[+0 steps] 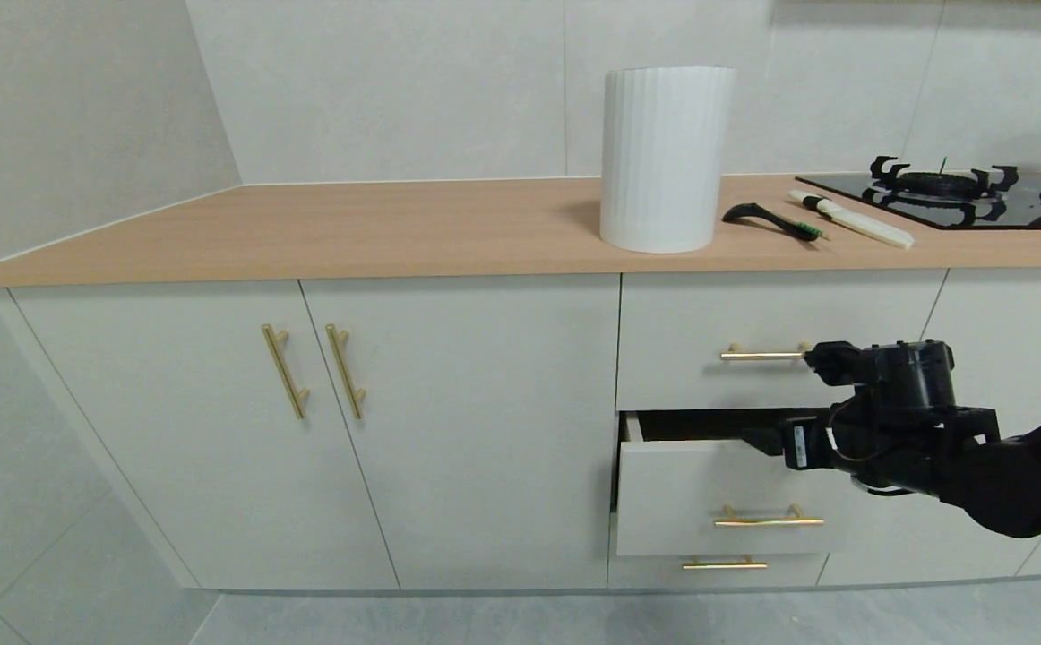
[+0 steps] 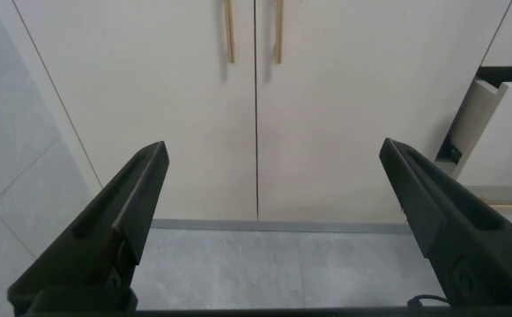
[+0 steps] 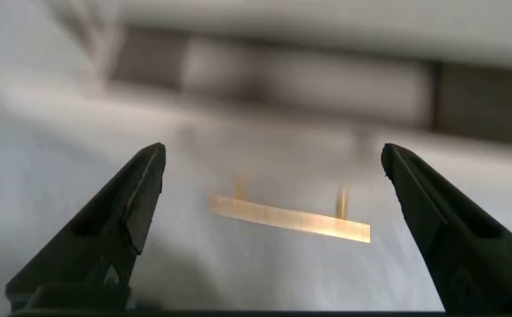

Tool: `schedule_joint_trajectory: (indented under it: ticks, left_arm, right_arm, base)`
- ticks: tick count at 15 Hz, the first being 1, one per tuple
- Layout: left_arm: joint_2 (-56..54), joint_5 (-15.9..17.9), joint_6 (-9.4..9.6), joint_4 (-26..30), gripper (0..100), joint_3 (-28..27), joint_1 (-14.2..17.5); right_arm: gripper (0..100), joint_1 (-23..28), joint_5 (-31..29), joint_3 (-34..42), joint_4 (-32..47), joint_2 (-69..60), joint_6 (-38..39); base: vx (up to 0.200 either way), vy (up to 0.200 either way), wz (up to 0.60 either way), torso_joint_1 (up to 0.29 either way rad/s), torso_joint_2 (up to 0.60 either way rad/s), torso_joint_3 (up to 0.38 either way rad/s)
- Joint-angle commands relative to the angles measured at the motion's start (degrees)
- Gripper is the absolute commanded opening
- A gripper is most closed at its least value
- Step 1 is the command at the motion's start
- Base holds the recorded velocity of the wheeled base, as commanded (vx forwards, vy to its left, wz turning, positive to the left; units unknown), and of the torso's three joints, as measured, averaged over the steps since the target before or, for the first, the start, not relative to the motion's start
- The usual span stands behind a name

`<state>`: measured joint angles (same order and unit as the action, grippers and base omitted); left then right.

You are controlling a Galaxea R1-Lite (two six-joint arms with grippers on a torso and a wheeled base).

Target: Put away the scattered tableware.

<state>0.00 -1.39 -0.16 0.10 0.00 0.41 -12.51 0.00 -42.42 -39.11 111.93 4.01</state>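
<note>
On the wooden countertop (image 1: pixel 350 228) lie a black utensil with a green handle (image 1: pixel 771 219) and a white knife (image 1: pixel 852 219), both to the right of a tall white ribbed container (image 1: pixel 664 157). My right gripper (image 1: pixel 794 400) (image 3: pixel 273 151) is open and holds nothing. It hangs in front of the drawer stack, level with the top edge of the partly open middle drawer (image 1: pixel 709 493), and faces its gold handle (image 3: pixel 289 220). My left gripper (image 2: pixel 273 150) is open and holds nothing, low before the double cabinet doors (image 2: pixel 256 106).
A black gas hob (image 1: pixel 959 193) sits at the counter's right end. A shut top drawer (image 1: pixel 762 336) is above the open one, and a bottom handle (image 1: pixel 725 564) is below it. The open drawer's corner (image 2: pixel 493 123) juts out beside the cabinet doors. Grey tiled floor (image 2: pixel 238 264) lies below.
</note>
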Motion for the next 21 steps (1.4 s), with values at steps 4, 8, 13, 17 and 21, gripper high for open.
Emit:
schedule_joint_trajectory:
  ticks: [4, 8, 13, 17, 21]
  left_arm:
    - [0.0, 0.0, -0.02, 0.0, 100, 0.0, 0.0]
    - [0.0, 0.0, -0.02, 0.0, 100, 0.0, 0.0]
    - [0.0, 0.0, -0.02, 0.0, 100, 0.0, 0.0]
    - [0.0, 0.0, -0.02, 0.0, 100, 0.0, 0.0]
    - [0.0, 0.0, -0.02, 0.0, 100, 0.0, 0.0]
  right_arm:
    - [100, -0.1, -3.9, -0.2, -8.8, 7.9, 0.6]
    - [100, 0.0, -5.9, -1.6, -13.4, 12.9, 0.6]
    - [100, 0.2, -6.1, -2.4, -13.4, 15.1, 0.6]
    - [100, 0.4, -6.0, -2.2, -12.8, 14.5, 0.6]
    - [100, 0.4, -5.9, -2.0, -9.6, 12.8, 0.6]
  base:
    - [0.000, 0.000, 0.00, 0.000, 0.00, 0.000]
    - [0.000, 0.000, 0.00, 0.000, 0.00, 0.000]
    - [0.000, 0.000, 0.00, 0.000, 0.00, 0.000]
    - [0.000, 0.000, 0.00, 0.000, 0.00, 0.000]
    - [0.000, 0.000, 0.00, 0.000, 0.00, 0.000]
